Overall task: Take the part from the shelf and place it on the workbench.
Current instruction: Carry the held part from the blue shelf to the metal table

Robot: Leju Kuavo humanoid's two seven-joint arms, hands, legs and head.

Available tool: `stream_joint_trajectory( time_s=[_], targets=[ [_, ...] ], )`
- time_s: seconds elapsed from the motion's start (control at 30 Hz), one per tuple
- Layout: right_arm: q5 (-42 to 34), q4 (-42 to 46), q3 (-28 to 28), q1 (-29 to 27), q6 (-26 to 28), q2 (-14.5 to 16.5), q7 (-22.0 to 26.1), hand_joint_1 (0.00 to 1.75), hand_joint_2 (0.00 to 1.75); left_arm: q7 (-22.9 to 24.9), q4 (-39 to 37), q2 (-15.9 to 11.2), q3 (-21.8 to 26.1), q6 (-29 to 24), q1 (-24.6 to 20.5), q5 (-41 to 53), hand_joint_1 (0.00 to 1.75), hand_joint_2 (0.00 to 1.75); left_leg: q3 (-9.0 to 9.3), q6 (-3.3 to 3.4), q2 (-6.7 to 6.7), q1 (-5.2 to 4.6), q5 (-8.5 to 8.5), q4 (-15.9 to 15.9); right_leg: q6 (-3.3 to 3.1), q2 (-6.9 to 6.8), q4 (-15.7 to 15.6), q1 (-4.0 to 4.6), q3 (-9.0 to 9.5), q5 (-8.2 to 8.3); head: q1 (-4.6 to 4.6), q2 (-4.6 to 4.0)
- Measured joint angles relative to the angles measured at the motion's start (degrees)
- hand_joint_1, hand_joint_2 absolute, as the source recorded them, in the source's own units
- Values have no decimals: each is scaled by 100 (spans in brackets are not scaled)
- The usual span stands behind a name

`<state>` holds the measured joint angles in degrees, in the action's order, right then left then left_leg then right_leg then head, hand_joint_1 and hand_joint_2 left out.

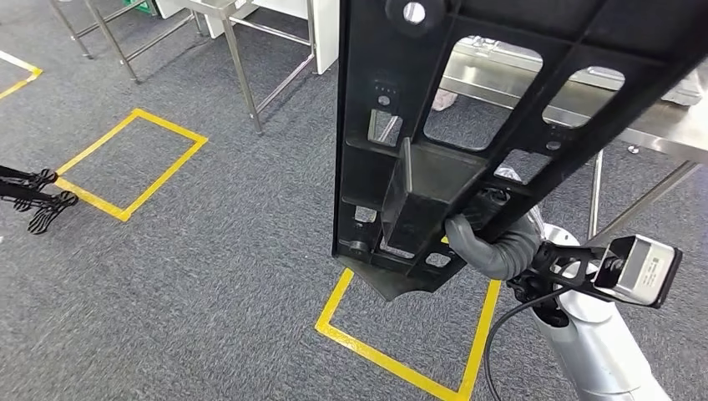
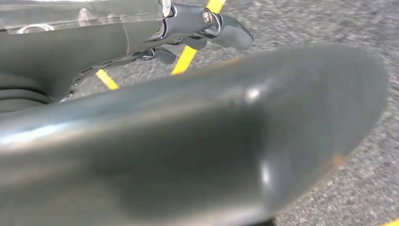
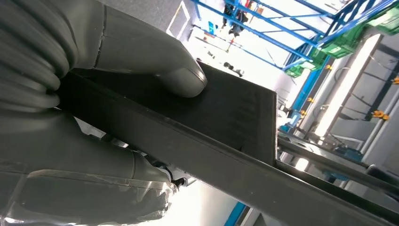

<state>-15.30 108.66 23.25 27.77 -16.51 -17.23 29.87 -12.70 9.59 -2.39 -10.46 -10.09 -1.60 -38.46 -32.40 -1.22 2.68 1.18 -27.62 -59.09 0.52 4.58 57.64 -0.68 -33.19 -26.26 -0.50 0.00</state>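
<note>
Gripping the big black part [image 1: 467, 125] from below, the robot's right hand [image 1: 488, 238] has its grey thumb and dark fingers clamped on a boxy rib near the part's lower end, so the long ribbed panel with its cut-out windows stands up in front of the head camera and hides much of the room. Up close, the right wrist camera shows the thick thumb pressed flat on the dark face of the part [image 3: 226, 117] with the rest of the hand [image 3: 94, 94] wrapped around its edge. Behind the panel, a steel workbench [image 1: 659, 134] runs along the right side, apart from the part. Yellow tape squares [image 1: 134, 163] mark the grey carpet [image 1: 234, 251] underneath. The left hand [image 2: 202, 30] hangs over the carpet with nothing in it, fingers slightly curled and apart.
</note>
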Motion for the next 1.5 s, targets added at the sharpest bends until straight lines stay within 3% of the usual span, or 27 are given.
stream_joint_trajectory(
  time_s=[0.03,0.1,0.17,0.23,0.27,0.3,0.33,0.37,0.43,0.5,0.53,0.6,0.67,0.77,0.83,0.87,0.97,1.03,1.1,1.13,1.2,1.27,1.33,1.37,1.4,1.43,1.5],
  targets=[
    [4,-1,5,-1,2,4,1,175,175,-2,0,-1,0,1,-8,1,0,0,24,23,31,-4,-16,65,35,45,11,-1,-29,8,1,1],
    [10,-3,9,-9,3,5,2,175,175,-5,1,-3,-1,2,-30,2,0,0,20,94,-47,-13,4,95,104,93,11,-18,-65,24,-1,1],
    [11,-5,9,-5,3,6,4,175,175,-6,1,-3,1,4,-38,2,0,0,27,177,-149,-8,40,136,160,-97,208,-13,-161,-117,-32,1],
    [14,-16,10,1,3,10,6,175,175,-6,1,-3,2,5,-32,2,0,0,20,225,-252,-17,55,157,200,-349,870,-8,-464,-478,-64,0],
    [21,-29,11,-2,2,12,7,175,175,-5,1,-4,2,6,-28,2,0,0,11,233,-302,-27,55,155,213,-394,1278,-12,-654,-650,-67,0],
    [29,-46,13,-8,1,14,8,175,175,-5,0,-5,2,6,-24,2,0,0,7,238,-354,-36,53,153,218,-412,1587,-16,-796,-747,-67,1],
    [37,-66,14,-11,-2,15,11,175,175,-4,0,-5,2,6,-22,1,0,0,7,241,-407,-44,50,151,214,-422,1685,-16,-835,-729,-68,1],
    [43,-86,15,-9,-5,17,16,175,175,-4,0,-5,2,7,-23,1,0,0,13,242,-457,-53,47,151,199,-437,1534,-12,-752,-602,-67,1],
    [46,-108,16,10,-11,25,26,175,175,-4,1,-1,2,8,-34,1,0,0,37,236,-542,-70,35,151,130,-571,715,21,-326,-223,-67,0],
    [46,-115,17,46,-13,43,30,175,175,-6,1,5,2,17,-41,2,0,0,48,205,-617,-100,18,145,47,-735,88,85,-21,-29,-64,0],
    [47,-116,18,61,-12,54,27,175,175,-8,1,7,1,26,-42,3,0,0,50,183,-660,-111,12,145,19,-766,-15,110,17,-23,-62,1],
    [50,-116,19,77,-5,68,12,175,175,-15,1,6,0,45,-45,7,0,0,61,128,-748,-124,-3,153,-21,-669,-45,105,12,0,-60,1],
    [51,-111,21,96,10,85,-15,175,175,-24,1,0,-2,77,-43,19,0,0,24,73,-663,-117,-129,11,-71,-579,-109,64,43,40,-57,1],
    [46,-113,34,126,31,113,-39,175,175,-35,1,-14,-9,118,-34,50,0,0,-421,15,-364,-84,-657,-1005,-120,-454,-142,40,56,66,-31,1],
    [43,-124,57,125,39,126,-41,175,175,-38,1,-22,-14,125,-29,58,0,0,-674,-13,-318,-68,-781,-1517,-121,-343,-122,39,49,63,-25,0],
    [40,-129,68,125,42,129,-40,175,175,-39,1,-26,-16,128,-25,59,0,0,-656,-21,-315,-57,-673,-1457,-114,-281,-104,35,48,58,-25,0],
    [33,-134,80,132,46,133,-38,175,175,-43,1,-39,-19,134,-11,60,0,0,-175,-25,-121,-1,-111,-372,-49,-100,-4,24,23,10,-22,0],
    [27,-140,84,141,51,134,-37,175,175,-46,1,-44,-20,144,-16,60,0,0,-13,9,31,12,-25,5,18,-6,52,24,-39,2,-22,1],
    [21,-151,87,145,60,134,-37,175,175,-49,1,-43,-21,155,-31,60,0,0,-17,77,-15,-3,-23,20,87,78,50,12,-84,30,-21,1],
    [20,-155,87,145,66,134,-36,175,175,-49,1,-42,-22,161,-36,60,0,0,-11,116,-63,-3,-7,41,115,59,62,7,-96,19,-20,0],
    [18,-161,86,160,82,135,-27,175,175,-50,1,-39,-24,172,-37,59,0,0,1,190,-166,11,27,92,169,-144,350,11,-232,-167,-58,0],
    [20,-168,90,165,96,137,-8,175,175,-52,1,-42,-25,180,-29,59,0,0,-5,228,-264,0,33,102,210,-373,1074,1,-574,-527,-98,1],
    [38,-179,101,141,106,139,8,175,175,-58,1,-46,-25,190,-16,60,0,0,-13,237,-366,-15,27,97,226,-422,1662,-13,-859,-707,-101,1],
    [52,-184,109,129,111,139,12,175,175,-62,1,-46,-25,197,-13,60,0,0,-9,239,-417,-22,23,95,220,-431,1649,-13,-852,-636,-102,0],
    [71,-186,115,121,116,140,18,175,175,-65,1,-46,-26,207,-13,61,0,0,0,237,-466,-29,17,95,202,-452,1388,-8,-720,-467,-103,0],
    [89,-187,119,117,121,142,28,175,175,-68,1,-45,-28,216,-16,61,0,0,14,232,-506,-38,10,96,168,-506,954,5,-495,-253,-103,0],
    [135,-188,125,116,134,149,66,175,175,-73,1,-42,-32,228,-21,61,0,0,35,203,-575,-60,-3,103,84,-656,210,61,-117,-1,-99,1]
  ],
)
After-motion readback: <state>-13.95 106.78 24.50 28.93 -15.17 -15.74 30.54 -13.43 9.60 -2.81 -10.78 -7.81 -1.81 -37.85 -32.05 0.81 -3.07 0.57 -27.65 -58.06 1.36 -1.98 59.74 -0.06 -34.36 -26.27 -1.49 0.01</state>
